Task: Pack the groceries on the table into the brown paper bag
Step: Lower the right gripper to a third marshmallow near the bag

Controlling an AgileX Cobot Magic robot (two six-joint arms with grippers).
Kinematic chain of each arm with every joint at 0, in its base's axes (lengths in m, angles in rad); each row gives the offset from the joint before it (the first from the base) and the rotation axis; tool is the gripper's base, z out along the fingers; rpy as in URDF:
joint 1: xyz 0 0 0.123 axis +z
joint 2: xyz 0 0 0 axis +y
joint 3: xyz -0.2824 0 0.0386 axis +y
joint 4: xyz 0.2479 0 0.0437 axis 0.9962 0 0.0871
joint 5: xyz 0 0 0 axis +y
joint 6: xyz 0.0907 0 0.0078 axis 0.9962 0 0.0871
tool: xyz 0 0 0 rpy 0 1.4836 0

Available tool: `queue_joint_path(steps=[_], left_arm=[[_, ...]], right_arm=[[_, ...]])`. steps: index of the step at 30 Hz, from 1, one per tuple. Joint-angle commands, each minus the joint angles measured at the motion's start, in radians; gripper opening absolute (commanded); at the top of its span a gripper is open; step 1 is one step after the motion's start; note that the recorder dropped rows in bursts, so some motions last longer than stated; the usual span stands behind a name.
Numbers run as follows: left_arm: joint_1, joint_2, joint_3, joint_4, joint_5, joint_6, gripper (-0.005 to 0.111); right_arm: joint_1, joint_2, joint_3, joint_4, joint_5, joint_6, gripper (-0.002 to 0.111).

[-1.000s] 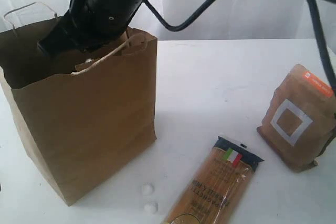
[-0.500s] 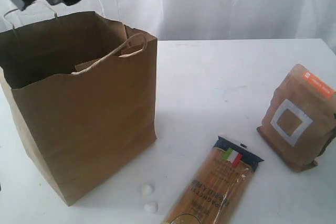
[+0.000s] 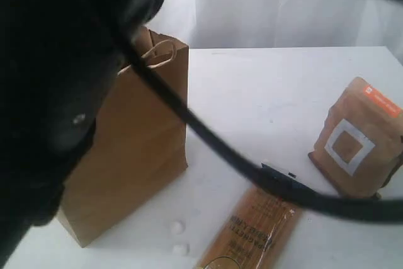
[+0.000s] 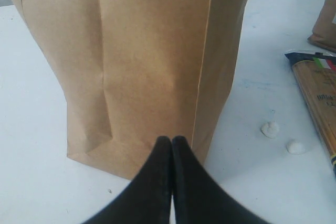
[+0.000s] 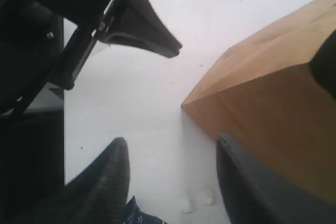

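Plain white tabletop: my left gripper, fingers pressed together, is clear of the tall brown kraft paper bag; right gripper spread, empty.

The paper bag was stood left on the table; the lumps were laid between it and the spaghetti packet, the pouch set rightmost.

Left end effector closed tight; right end effector parted, empty.
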State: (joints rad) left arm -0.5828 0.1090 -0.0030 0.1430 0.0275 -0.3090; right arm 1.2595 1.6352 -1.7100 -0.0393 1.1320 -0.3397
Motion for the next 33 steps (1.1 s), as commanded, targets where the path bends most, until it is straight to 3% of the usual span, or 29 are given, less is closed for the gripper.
queue_joint_path(steps=[1,8,14,18,24,33], left_arm=[[0.002,-0.005,0.003,-0.001,-0.004,-0.005,0.000],[0.002,-0.005,0.003,-0.001,-0.004,-0.005,0.000],[0.002,-0.005,0.003,-0.001,-0.004,-0.005,0.000],[0.002,-0.005,0.003,-0.001,-0.004,-0.005,0.000],[0.002,-0.005,0.003,-0.001,-0.004,-0.005,0.000],[0.002,-0.005,0.003,-0.001,-0.004,-0.005,0.000]], right_arm=[[0.004,0.049,0.106,0.052,-0.015,-0.016,0.048],[-0.008,0.137,0.304,0.088,-0.118,0.095,0.047],[-0.116,0.137,0.476,-0.091,-0.349,0.620,0.047],[-0.193,0.137,0.543,-0.160,-0.398,0.815,0.047],[-0.270,0.137,0.614,-0.164,-0.499,0.846,0.047],[-0.274,0.146,0.614,-0.142,-0.589,0.862,0.047]])
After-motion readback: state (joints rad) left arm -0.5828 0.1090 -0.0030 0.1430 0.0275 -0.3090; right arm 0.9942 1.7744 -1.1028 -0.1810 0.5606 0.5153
